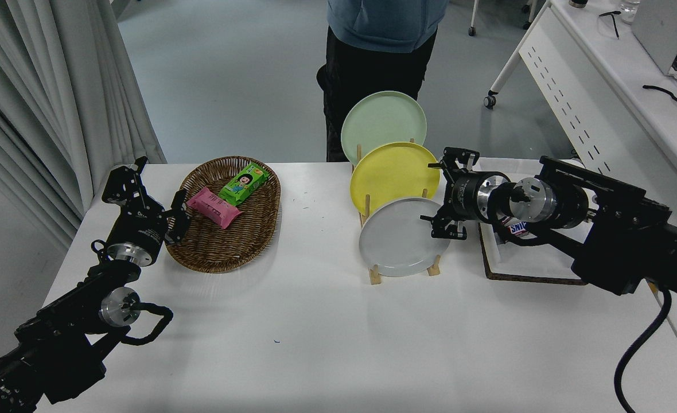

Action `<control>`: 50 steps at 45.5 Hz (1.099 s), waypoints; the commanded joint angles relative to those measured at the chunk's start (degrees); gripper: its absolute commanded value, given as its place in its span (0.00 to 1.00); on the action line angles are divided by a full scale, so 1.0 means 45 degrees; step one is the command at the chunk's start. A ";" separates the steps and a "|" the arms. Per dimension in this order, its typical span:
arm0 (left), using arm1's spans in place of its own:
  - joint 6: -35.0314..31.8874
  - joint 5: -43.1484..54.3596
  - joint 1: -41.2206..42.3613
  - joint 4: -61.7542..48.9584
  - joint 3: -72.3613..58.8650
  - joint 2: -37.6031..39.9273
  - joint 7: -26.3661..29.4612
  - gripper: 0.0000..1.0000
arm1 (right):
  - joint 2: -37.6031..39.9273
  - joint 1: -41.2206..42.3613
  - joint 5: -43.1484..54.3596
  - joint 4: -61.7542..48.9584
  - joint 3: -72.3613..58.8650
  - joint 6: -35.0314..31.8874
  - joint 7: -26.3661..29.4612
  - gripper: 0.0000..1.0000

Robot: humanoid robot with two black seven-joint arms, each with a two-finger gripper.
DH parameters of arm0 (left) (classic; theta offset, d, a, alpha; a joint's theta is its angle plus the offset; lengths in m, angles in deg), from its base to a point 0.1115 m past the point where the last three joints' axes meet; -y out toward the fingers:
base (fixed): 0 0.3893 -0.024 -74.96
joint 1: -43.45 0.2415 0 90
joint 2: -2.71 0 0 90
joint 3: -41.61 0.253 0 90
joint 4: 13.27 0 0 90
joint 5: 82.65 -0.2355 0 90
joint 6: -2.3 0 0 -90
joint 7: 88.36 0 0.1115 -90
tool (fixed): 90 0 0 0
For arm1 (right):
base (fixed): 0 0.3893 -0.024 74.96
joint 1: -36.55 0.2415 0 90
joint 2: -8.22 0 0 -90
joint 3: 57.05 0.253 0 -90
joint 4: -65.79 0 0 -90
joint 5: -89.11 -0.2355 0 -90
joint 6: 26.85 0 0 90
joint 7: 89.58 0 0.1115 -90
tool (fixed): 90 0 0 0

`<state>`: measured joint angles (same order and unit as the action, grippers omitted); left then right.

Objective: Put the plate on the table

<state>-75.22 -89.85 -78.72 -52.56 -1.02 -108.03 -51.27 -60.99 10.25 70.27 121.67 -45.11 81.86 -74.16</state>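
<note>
The light grey plate [399, 240] stands on edge in the front slot of a wooden rack [374, 275] on the white table [315, 332]. My right gripper [431, 193] is open, its fingers spread one above the other just right of the plate's upper right rim. Its lower finger [444, 228] is close to the rim, and I cannot tell whether it touches. It holds nothing. My left gripper [158, 192] is parked at the lower left beside the basket, open and empty.
A yellow plate [390, 175] and a pale green plate [381, 117] stand behind the grey one. A wicker basket [224, 246] holds two snack packs. A white tray [536, 261] with a candy bar lies under my right arm. A person [373, 51] stands at the far side.
</note>
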 commanded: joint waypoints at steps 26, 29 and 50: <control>0.0000 -0.0002 0.0000 0.0000 0.0000 0.0000 0.0000 1.00 | -0.0167 -0.0094 0.0027 -0.0229 0.0102 0.0412 0.0010 0.85; 0.0000 -0.0002 0.0000 0.0000 0.0000 0.0000 0.0000 1.00 | -0.0187 -0.0094 0.0027 -0.0249 0.0102 0.0412 0.0010 0.85; 0.0000 -0.0002 0.0000 0.0000 0.0000 0.0000 0.0000 1.00 | -0.0421 -0.0094 -0.0090 -0.0288 0.0082 0.0314 0.0089 0.80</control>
<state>-75.22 -89.85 -78.72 -52.56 -1.02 -108.03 -51.27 -62.26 9.78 70.27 120.39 -44.82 83.67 -73.96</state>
